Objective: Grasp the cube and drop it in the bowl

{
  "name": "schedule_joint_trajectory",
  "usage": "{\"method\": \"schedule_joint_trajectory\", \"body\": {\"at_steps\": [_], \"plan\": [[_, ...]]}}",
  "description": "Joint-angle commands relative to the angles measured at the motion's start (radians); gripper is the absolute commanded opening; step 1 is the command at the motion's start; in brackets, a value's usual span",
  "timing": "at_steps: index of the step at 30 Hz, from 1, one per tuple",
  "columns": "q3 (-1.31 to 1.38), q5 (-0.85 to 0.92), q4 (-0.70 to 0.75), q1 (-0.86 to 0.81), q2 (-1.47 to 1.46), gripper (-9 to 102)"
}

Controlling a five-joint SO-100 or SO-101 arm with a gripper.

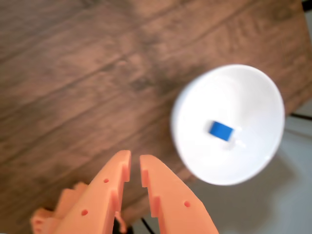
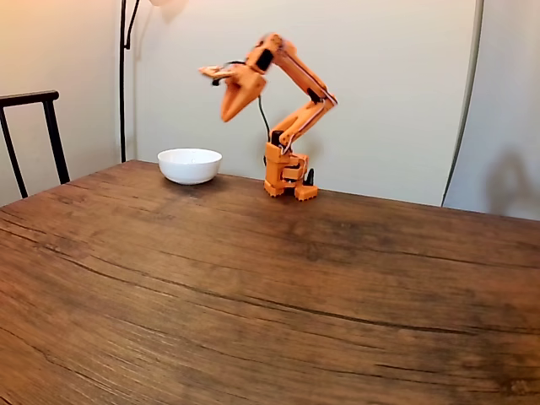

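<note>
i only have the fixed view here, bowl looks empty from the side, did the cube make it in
Observer: Yes. In the wrist view the blue cube lies inside the white bowl, near the middle of its floor.
Operator: is the gripper holding anything
Observer: No. In the wrist view the gripper has only a thin slit between its orange fingers, and nothing sits in it.
Operator: is it right over the bowl
Observer: Not straight over. In the wrist view the bowl sits up and to the right of the fingertips, with bare wooden table ahead of them.

Soft warm indoor light; the wrist view is motion-blurred.
</note>
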State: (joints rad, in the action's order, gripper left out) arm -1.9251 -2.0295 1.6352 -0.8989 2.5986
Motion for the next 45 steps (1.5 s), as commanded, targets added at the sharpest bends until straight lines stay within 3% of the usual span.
{"method": "schedule_joint_trajectory", "body": {"at_steps": [1,8,22,31,38,45], "plan": [[-0.054,0.100,0.029,0.117,0.141,0],[-0.216,0.239,0.040,0.373,0.364,0],[-0.388,0.210,0.038,0.658,0.653,0],[-0.531,0.179,-0.029,0.746,0.726,0],[-0.695,0.158,-0.184,0.807,0.726,0],[-0.963,0.164,-0.479,0.848,0.726,0]]}}
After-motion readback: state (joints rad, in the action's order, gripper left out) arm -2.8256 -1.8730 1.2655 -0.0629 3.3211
